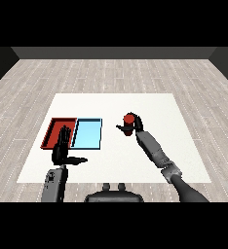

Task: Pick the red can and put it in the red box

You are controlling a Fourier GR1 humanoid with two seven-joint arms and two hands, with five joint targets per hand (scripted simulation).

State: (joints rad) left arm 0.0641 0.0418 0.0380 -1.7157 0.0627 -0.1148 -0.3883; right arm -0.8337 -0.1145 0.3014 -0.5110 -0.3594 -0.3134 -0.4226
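A small red cylindrical can [129,123] stands upright on the white worktop [150,104], to the right of the flat light blue tray [87,134]. The robot's black right hand [136,126] curls round the can, its grey forearm stretching forward. The shallow red tray [53,127] touches the blue tray's left side. The left hand [63,148], fingers straight and thumb out, hovers over the red tray's near edge.
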